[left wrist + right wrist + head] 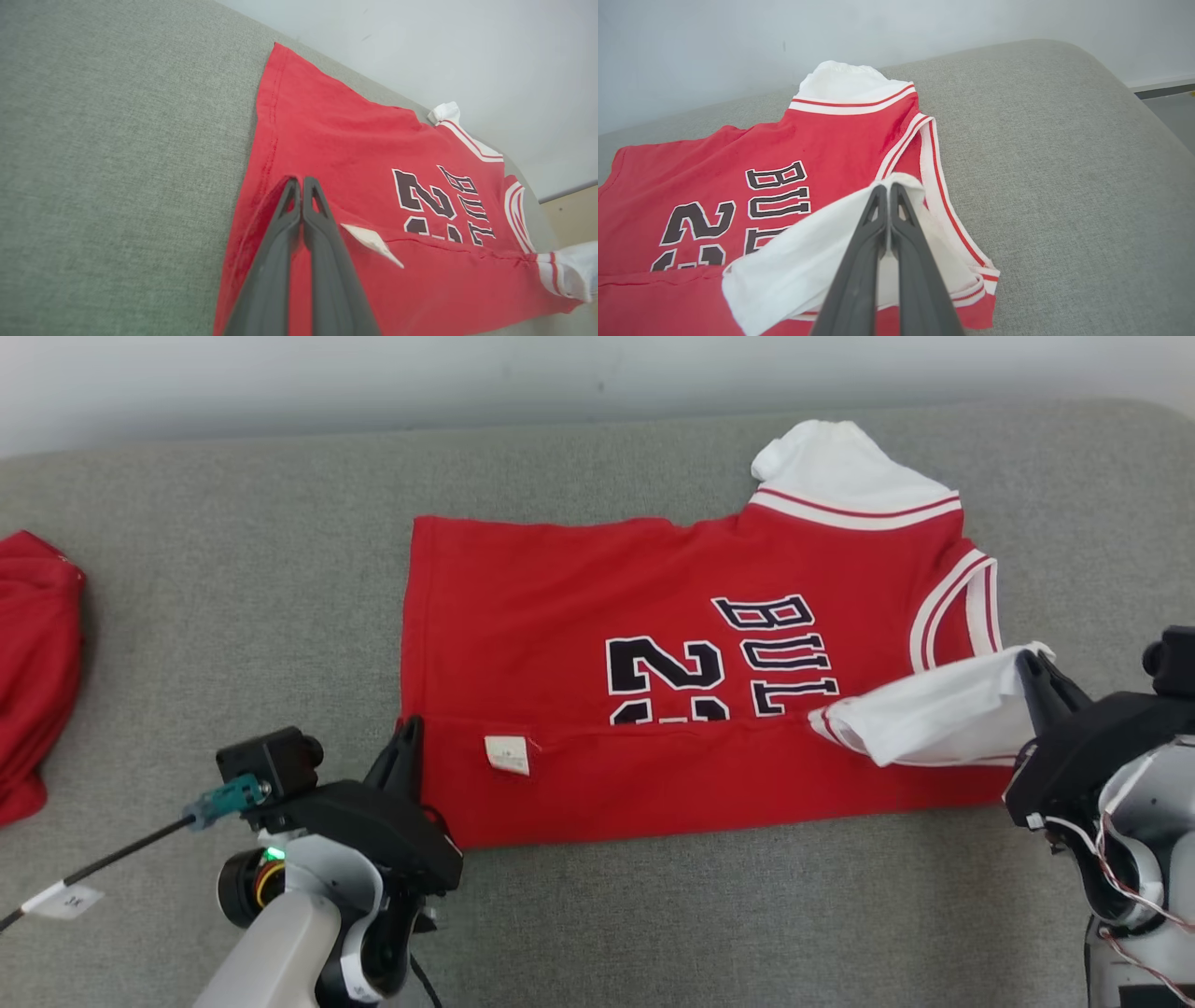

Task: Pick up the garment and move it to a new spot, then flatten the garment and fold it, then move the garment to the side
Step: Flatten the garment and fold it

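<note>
The garment (pixel 579 607) is a red jersey with white sleeves and black lettering, lying flat on the grey cushion (pixel 233 569), its near edge folded over onto itself. My left gripper (pixel 408 726) is shut on the left end of that folded hem; in the left wrist view the left gripper (pixel 301 179) has its fingers pressed together, with the garment (pixel 355 140) pinched between them. My right gripper (pixel 1029 659) is shut on the white sleeve (pixel 934 714), held slightly above the jersey. In the right wrist view the sleeve (pixel 803 261) drapes from the right gripper (pixel 888 186).
A second red cloth (pixel 33 663) lies bunched at the cushion's far left. A pale wall (pixel 373 373) runs behind. The cushion's rounded right edge (pixel 1125 79) drops to the floor. Bare cushion lies left of the jersey and along the front.
</note>
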Available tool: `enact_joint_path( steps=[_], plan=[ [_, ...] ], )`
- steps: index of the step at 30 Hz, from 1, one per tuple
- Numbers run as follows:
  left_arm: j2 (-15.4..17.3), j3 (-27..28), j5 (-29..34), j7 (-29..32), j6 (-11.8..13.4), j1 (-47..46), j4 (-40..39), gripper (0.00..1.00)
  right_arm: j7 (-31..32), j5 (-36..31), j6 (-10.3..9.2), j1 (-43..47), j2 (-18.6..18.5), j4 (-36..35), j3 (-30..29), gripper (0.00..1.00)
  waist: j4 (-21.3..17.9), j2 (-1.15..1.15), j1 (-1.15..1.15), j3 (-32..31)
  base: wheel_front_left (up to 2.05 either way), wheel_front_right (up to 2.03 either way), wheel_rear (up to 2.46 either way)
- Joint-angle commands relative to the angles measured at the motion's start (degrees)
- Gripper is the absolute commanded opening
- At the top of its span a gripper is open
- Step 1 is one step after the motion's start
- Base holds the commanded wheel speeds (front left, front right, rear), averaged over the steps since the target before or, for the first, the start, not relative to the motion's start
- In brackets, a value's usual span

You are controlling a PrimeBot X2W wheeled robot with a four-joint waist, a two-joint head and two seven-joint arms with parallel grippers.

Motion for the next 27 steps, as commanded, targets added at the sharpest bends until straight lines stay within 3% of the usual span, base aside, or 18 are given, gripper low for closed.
enact_joint_path(
  steps=[1, 10, 19, 20, 21, 22, 23, 27],
  plan=[
    [-0.15, -0.02, 0.80, -0.48, -0.40, -1.27, 0.84, 0.00, -1.17, -0.27, -0.13, -1.15, -0.66, 0.97, 0.49, 0.00, -0.21, -0.01, -0.01, 1.66, 0.00, 0.00, 0.00],
    [-0.21, -0.50, 1.73, -1.57, -1.25, -3.69, 4.18, 0.00, -8.82, 1.83, -0.13, -5.23, -2.21, 5.64, 2.72, 0.00, 0.16, -0.01, -0.01, 3.59, 0.00, 0.00, 0.00],
    [-0.63, -0.29, 1.60, -2.74, -1.29, -3.80, 5.19, 0.00, -10.78, 0.31, -0.13, -7.75, -2.34, 10.07, 1.93, 0.00, 0.68, -0.01, -0.01, 3.96, 0.00, 0.00, 0.00],
    [-0.71, -0.32, 1.75, -3.04, -1.37, -3.89, 5.33, 0.00, -10.80, -0.14, -0.13, -8.03, -2.04, 10.69, 1.65, 0.34, 0.72, -0.01, -0.01, 3.92, 0.00, 0.00, 0.00],
    [-0.76, -0.34, 2.00, -3.46, -1.31, -3.97, 5.45, 0.00, -10.49, -0.53, -0.13, -8.11, -1.63, 11.43, 1.11, 1.00, 0.75, -0.01, -0.01, 3.81, 0.00, 0.00, 0.00],
    [-0.75, -0.36, 2.32, -4.02, -1.15, -4.01, 5.60, 0.46, -10.54, -0.74, -0.13, -8.22, -1.32, 11.93, 0.92, 1.00, 0.76, -0.01, -0.01, 3.68, 0.00, 0.00, 0.00],
    [-0.91, -0.32, 2.29, -4.61, -1.05, -3.95, 5.70, 1.00, -10.74, -0.84, -0.13, -8.30, -1.07, 12.30, 0.67, 1.00, 0.76, -0.01, -0.01, 3.48, 0.00, 0.00, 0.00],
    [-0.96, -0.73, 3.44, -6.52, -0.58, -2.66, 6.13, 1.00, -11.04, 0.04, -0.13, -7.61, -0.33, 12.85, 0.08, 1.00, 0.52, -0.01, -0.01, 2.40, 0.00, 0.00, 0.00]
  ],
)
